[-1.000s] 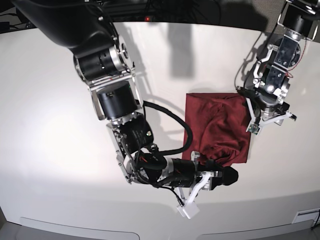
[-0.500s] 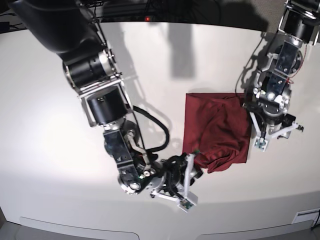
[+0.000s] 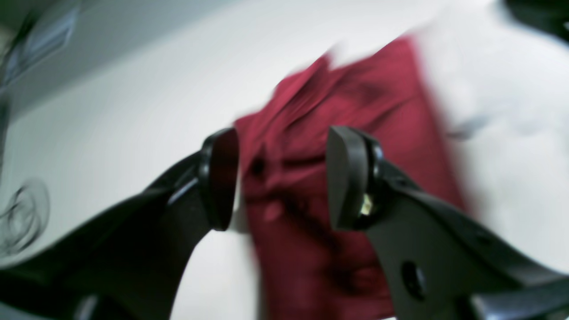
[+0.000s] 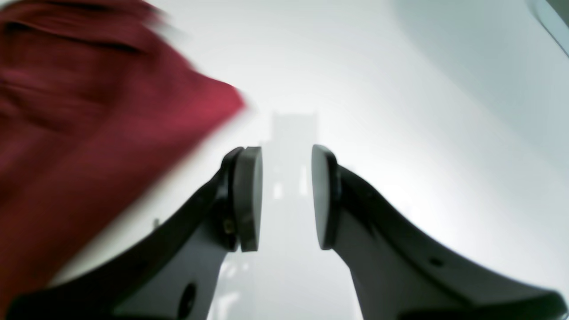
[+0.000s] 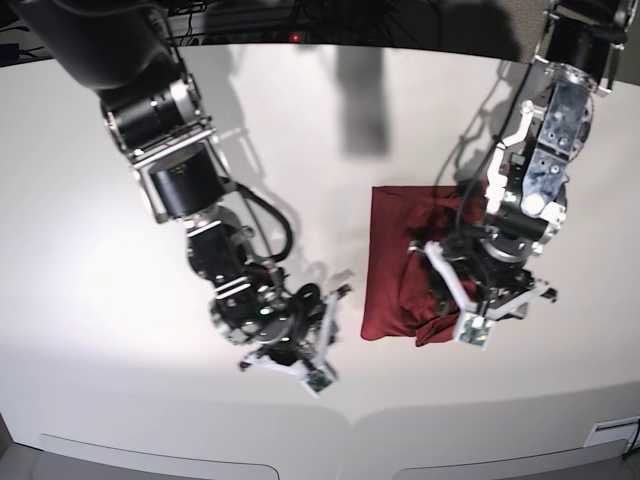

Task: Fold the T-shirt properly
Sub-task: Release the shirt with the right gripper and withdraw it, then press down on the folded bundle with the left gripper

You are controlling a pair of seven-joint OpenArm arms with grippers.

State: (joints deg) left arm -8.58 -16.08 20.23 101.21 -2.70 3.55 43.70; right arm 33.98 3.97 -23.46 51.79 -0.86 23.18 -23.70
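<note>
The T-shirt [image 5: 392, 268] lies as a compact dark red bundle, wrinkled, right of the table's middle. My left gripper [image 5: 490, 298] hangs over the bundle's right part, hiding it. In the left wrist view its jaws [image 3: 280, 178] stand open with the blurred T-shirt [image 3: 311, 249] showing behind the gap and nothing pinched. My right gripper [image 5: 310, 335] sits low over the bare table, a short way left of the T-shirt. The right wrist view shows this gripper [image 4: 286, 198] open and holding nothing, with the T-shirt [image 4: 66, 133] off to the upper left.
The white table [image 5: 90, 250] spreads wide to the left and behind the shirt. Its front edge [image 5: 350, 420] runs close below both grippers. Dark cables and equipment line the back edge [image 5: 300, 35].
My right arm has pulled back to the left, away from the shirt's lower edge. My left arm has swung up and left over the shirt, whose right side is now bunched inward.
</note>
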